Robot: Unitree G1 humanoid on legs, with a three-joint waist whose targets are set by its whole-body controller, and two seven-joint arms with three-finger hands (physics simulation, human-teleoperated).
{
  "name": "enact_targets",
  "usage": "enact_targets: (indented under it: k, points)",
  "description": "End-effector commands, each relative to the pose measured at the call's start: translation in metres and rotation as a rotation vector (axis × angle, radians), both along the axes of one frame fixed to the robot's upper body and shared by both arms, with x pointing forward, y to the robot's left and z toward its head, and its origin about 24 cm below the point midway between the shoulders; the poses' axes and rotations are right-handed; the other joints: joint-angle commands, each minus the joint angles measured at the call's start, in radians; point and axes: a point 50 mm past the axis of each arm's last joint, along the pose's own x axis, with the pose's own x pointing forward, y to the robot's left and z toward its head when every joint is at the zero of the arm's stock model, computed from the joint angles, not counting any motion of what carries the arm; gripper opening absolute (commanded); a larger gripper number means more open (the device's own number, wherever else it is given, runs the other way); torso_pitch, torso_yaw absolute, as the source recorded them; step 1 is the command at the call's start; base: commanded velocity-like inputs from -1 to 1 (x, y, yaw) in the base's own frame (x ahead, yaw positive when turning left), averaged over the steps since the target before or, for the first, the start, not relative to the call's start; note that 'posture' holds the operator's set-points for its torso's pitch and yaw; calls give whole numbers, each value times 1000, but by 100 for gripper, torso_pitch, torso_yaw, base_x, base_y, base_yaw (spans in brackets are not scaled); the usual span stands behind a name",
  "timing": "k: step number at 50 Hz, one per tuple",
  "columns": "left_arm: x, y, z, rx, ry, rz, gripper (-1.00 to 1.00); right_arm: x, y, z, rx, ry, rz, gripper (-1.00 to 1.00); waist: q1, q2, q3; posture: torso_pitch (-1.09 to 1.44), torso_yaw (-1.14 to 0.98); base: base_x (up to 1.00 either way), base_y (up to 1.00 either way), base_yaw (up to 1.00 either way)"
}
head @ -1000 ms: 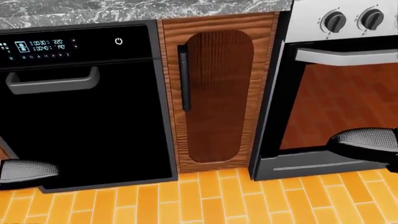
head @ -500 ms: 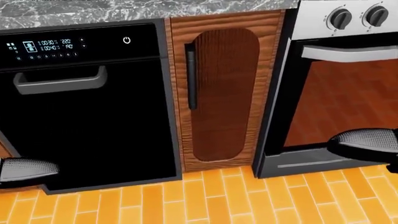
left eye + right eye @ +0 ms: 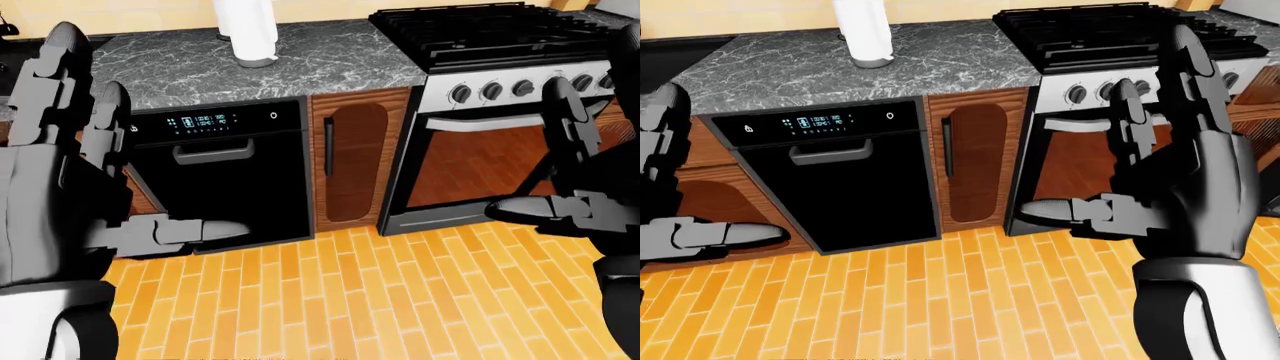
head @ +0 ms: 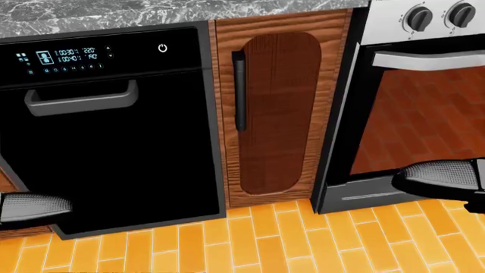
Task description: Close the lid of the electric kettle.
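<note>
The electric kettle shows in both eye views. My left hand (image 3: 130, 150) is raised at the left of the left-eye view, open, its fingers (image 3: 62, 67) pointing up and the thumb stretched out sideways, holding nothing. My right hand (image 3: 1105, 127) fills the right of the right-eye view, likewise open and empty, with its fingers (image 3: 1185, 82) upright before the oven. In the head view only the two thumb tips show, the left thumb (image 4: 30, 206) low at the left edge and the right thumb (image 4: 439, 170) at the right edge.
A grey marble counter (image 3: 330, 64) carries a white electric kettle (image 3: 245, 30). Below it stand a black dishwasher (image 3: 220, 172), a narrow wooden cabinet door (image 3: 350, 161) and a steel oven (image 3: 480, 150) under a gas hob (image 3: 490, 30). The floor (image 3: 350, 300) is orange wood.
The whole head view has shifted: dishwasher, cabinet door and oven slid to the right in the picture, so the camera moved. Both hands hold the same places in the view.
</note>
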Motion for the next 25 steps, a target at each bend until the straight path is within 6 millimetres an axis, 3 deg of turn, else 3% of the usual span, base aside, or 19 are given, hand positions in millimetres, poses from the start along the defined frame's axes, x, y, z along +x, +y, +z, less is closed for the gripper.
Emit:
enact_targets:
  k: [1,4,8,10,12,13,14,17,21,23,25]
  points:
    - [-2,2,10,8,-67,17,100,-4,1,8,-7,-57,-1,100,8,-20,-21,0,0,0,11,0]
    - [-2,2,9,8,-66,17,100,-3,1,7,-8,-55,-2,100,6,-9,-28,0,0,0,11,0]
    - [-3,2,11,10,-69,19,100,-3,0,7,-8,-56,-3,100,6,27,-12,0,0,0,11,0]
    - [-2,2,9,9,-66,18,100,-3,0,7,-10,-55,-3,100,2,64,-15,0,0,0,11,0]
    - [-2,1,10,9,-67,18,100,-3,1,6,-12,-55,-3,100,4,136,-36,0,0,0,11,0]
    - [-2,2,9,8,-66,18,100,-3,1,6,-12,-55,-4,100,13,86,-20,0,0,0,11,0]
    - [-2,2,9,8,-66,18,100,-3,0,6,-11,-55,-4,100,9,102,-18,0,0,0,11,0]
    - [-2,1,9,8,-65,18,100,-2,1,6,-13,-55,-2,100,13,74,-26,0,0,0,11,0]
    - [-2,1,9,11,-64,17,100,-2,2,6,-17,-54,-2,100,10,37,-16,0,0,0,11,0]
    - [-2,1,9,10,-64,16,100,-3,2,6,-17,-54,-2,100,11,7,-15,0,0,0,11,0]
    - [-2,1,8,8,-63,15,100,-3,1,6,-19,-54,-1,100,11,-51,-32,0,0,0,11,0]
